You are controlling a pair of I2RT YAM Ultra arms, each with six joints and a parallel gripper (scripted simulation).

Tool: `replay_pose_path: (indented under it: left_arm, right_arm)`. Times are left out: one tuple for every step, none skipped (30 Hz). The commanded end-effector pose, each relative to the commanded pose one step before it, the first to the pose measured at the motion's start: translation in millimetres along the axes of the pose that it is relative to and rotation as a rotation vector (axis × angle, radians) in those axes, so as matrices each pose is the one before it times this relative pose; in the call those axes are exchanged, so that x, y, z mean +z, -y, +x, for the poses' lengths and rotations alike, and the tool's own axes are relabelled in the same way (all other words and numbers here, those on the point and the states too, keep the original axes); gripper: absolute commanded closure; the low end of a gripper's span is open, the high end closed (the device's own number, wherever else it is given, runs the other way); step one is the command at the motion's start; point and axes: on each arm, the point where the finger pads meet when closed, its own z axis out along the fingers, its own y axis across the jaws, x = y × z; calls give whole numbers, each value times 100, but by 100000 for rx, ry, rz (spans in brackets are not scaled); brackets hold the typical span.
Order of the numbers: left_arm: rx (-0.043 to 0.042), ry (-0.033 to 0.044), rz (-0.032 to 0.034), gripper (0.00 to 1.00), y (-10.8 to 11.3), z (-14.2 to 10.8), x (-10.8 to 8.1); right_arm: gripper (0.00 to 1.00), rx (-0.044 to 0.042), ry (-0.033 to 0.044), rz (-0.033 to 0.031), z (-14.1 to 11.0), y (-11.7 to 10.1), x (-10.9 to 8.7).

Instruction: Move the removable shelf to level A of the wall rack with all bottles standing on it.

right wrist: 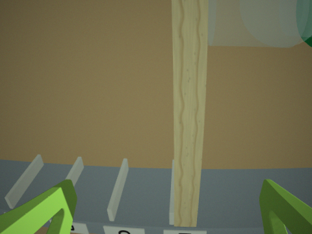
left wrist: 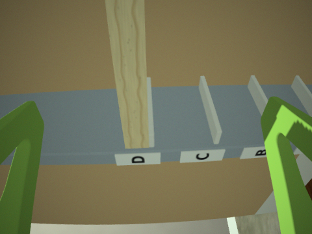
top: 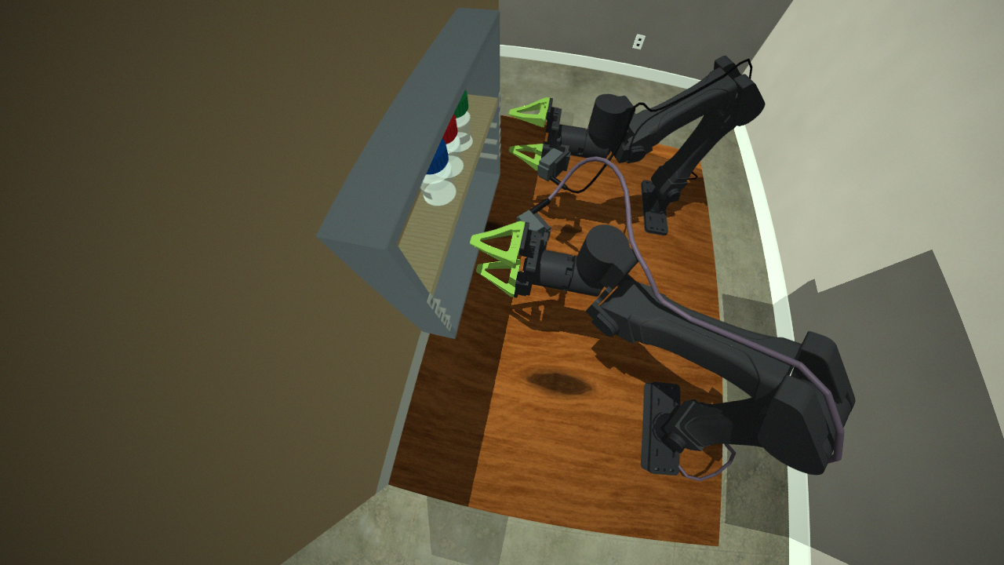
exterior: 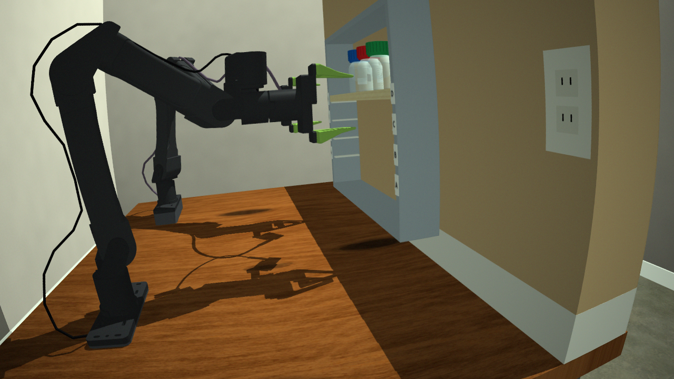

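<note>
The wooden shelf [top: 434,235] sits in the grey wall rack [top: 393,175] at the level marked D [exterior: 391,93]. Three white bottles stand on it, with a blue cap [exterior: 352,55], a red cap [exterior: 362,50] and a green cap [exterior: 377,47]. The label A [exterior: 396,185] marks the lowest level. My right gripper [top: 514,130] is open at the rack's front near the green-capped bottle [right wrist: 260,9], one finger above and one below the shelf edge [right wrist: 188,91]. My left gripper [top: 477,254] is open at the other end, astride the shelf edge [left wrist: 127,56].
Empty rails for levels C and B [left wrist: 210,108] run along the rack's side walls below the shelf. The rack hangs above the wooden table [exterior: 235,292]. Both arm bases [top: 660,428] stand on the table away from the wall.
</note>
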Motion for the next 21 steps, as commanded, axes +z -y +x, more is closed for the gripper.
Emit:
replay_pose_path:
  left_arm:
    - [-1043, -297, -1816, 0, -1093, 93, 922]
    - [0, 0, 0, 0, 0, 0, 127]
    - [0, 0, 0, 0, 0, 0, 127]
    - [0, 0, 0, 0, 0, 0, 127]
    - [0, 0, 0, 0, 0, 0, 0]
    - [0, 0, 0, 0, 0, 0, 0]
    - [0, 0, 0, 0, 0, 0, 127]
    - [0, 0, 0, 0, 0, 0, 127]
    - [0, 0, 0, 0, 0, 0, 127]
    - [0, 0, 0, 0, 0, 0, 127]
    - [0, 0, 0, 0, 0, 0, 127]
    - [0, 0, 0, 0, 0, 0, 127]
    - [0, 0, 0, 0, 0, 0, 127]
    - [0, 0, 0, 0, 0, 0, 127]
    - [0, 0, 0, 0, 0, 0, 127]
    - [0, 0, 0, 0, 0, 0, 127]
    - [0, 0, 0, 0, 0, 0, 127]
    - [0, 0, 0, 0, 0, 0, 127]
    - [0, 0, 0, 0, 0, 0, 127]
    - [0, 0, 0, 0, 0, 0, 127]
    - [0, 0, 0, 0, 0, 0, 127]
  right_arm:
    - [0, 1601, -296, 1940, 140, 1171, 786]
    - [0, 0, 0, 0, 0, 0, 127]
    - [0, 0, 0, 0, 0, 0, 127]
    - [0, 0, 0, 0, 0, 0, 127]
    - [0, 0, 0, 0, 0, 0, 0]
    - [0, 0, 0, 0, 0, 0, 0]
    - [0, 0, 0, 0, 0, 0, 127]
    - [0, 0, 0, 0, 0, 0, 127]
    - [0, 0, 0, 0, 0, 0, 127]
    - [0, 0, 0, 0, 0, 0, 127]
    - [0, 0, 0, 0, 0, 0, 127]
    - [0, 0, 0, 0, 0, 0, 127]
    - [0, 0, 0, 0, 0, 0, 127]
    - [0, 0, 0, 0, 0, 0, 127]
    - [0, 0, 0, 0, 0, 0, 127]
    - [0, 0, 0, 0, 0, 0, 127]
    - [0, 0, 0, 0, 0, 0, 127]
    - [0, 0, 0, 0, 0, 0, 127]
    - [0, 0, 0, 0, 0, 0, 127]
    - [0, 0, 0, 0, 0, 0, 127]
    - [0, 0, 0, 0, 0, 0, 127]
